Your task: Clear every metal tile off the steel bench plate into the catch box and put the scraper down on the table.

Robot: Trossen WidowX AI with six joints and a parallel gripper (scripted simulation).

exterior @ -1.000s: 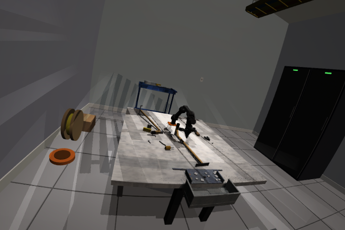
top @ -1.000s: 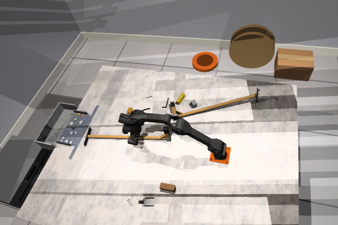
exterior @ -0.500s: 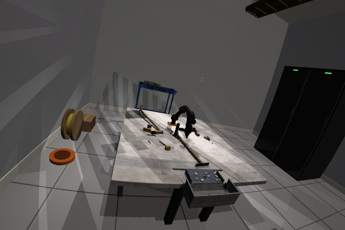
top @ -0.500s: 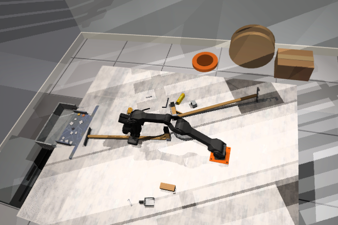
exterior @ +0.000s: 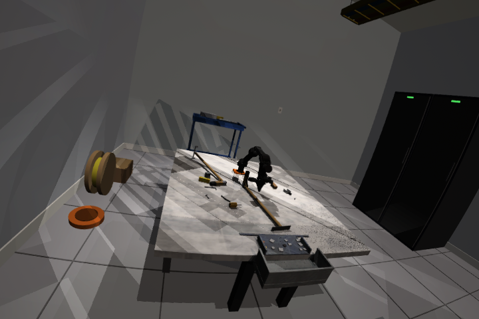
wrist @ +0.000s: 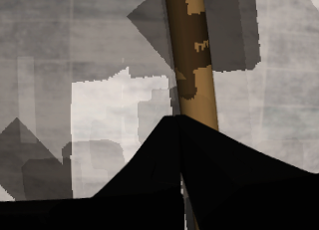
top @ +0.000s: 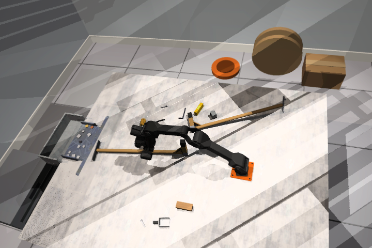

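Observation:
The steel bench plate [top: 88, 141] [exterior: 291, 250] lies at the table's far end, with several pale tiles, two orange ones and a dark one scattered on it. The open catch box [exterior: 295, 278] adjoins its outer end. The long scraper [top: 116, 151] [exterior: 264, 207] [wrist: 199, 103] lies on the table, its black blade just short of the plate and its black upright grip at the other end. My gripper [exterior: 260, 189] [wrist: 173, 125] is shut and empty, pointing down above the table near the wooden handle. In the top view the arm hides its fingertips and part of the handle.
A second long-handled tool [top: 230, 119] [exterior: 207, 165] lies beyond the arm. A yellow block [top: 198, 108] [exterior: 204, 179], a grey block [top: 212, 114] and an orange-handled tool [top: 142, 121] [exterior: 233, 205] lie on that side. A wooden block [top: 184, 205] and a small frame-like tool [top: 155, 222] lie opposite.

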